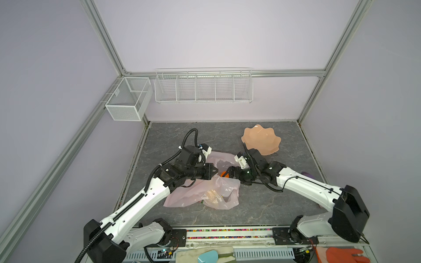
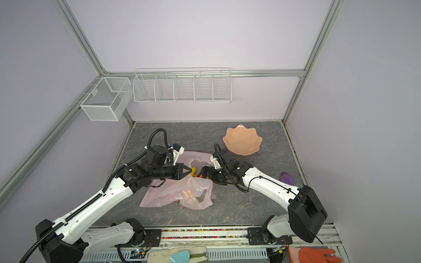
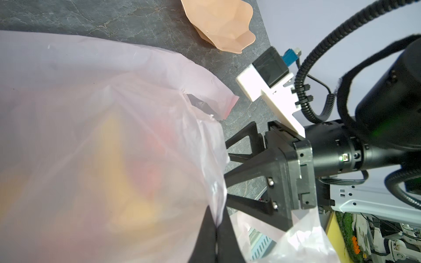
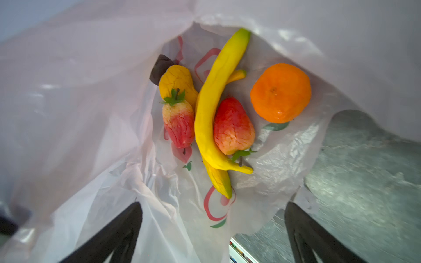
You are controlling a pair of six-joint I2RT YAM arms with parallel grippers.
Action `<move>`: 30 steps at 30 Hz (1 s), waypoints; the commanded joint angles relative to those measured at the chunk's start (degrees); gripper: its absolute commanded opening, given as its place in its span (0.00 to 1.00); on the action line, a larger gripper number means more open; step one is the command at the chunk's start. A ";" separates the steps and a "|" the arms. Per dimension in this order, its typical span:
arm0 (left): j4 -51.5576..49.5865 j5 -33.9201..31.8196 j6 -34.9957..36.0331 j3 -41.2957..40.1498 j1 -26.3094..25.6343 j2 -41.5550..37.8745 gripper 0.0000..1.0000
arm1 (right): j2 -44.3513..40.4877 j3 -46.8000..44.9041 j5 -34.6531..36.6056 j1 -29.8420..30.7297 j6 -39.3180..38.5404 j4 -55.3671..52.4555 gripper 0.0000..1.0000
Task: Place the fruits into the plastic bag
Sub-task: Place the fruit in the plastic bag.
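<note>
The pale pink plastic bag [image 1: 182,198] [image 2: 159,195] lies crumpled mid-table between both arms. My left gripper [image 1: 215,170] [image 2: 190,170] [image 3: 217,227] is shut on the bag's upper edge [image 3: 214,200] and holds its mouth up. My right gripper [image 1: 225,174] [image 2: 199,174] [image 4: 211,205] stands open at the mouth, with nothing between its fingers. The right wrist view looks inside the bag [image 4: 68,102]: two bananas [image 4: 211,109] [image 4: 218,180], two strawberries [image 4: 178,123] [image 4: 232,127], a pear [image 4: 177,77], a tangerine [image 4: 281,92] and a dark fruit [image 4: 160,68] lie in it.
An empty peach scalloped bowl [image 1: 260,141] [image 2: 242,141] [image 3: 218,25] stands at the back right of the grey table [image 1: 273,205]. A purple object [image 2: 287,178] lies near the right edge. White wire baskets [image 1: 202,86] [image 1: 127,100] hang on the back wall.
</note>
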 commanded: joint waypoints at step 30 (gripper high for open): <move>2.60 3.50 0.71 -0.67 0.08 0.28 0.00 | 8.21 14.61 23.55 -6.93 -43.74 -14.70 0.97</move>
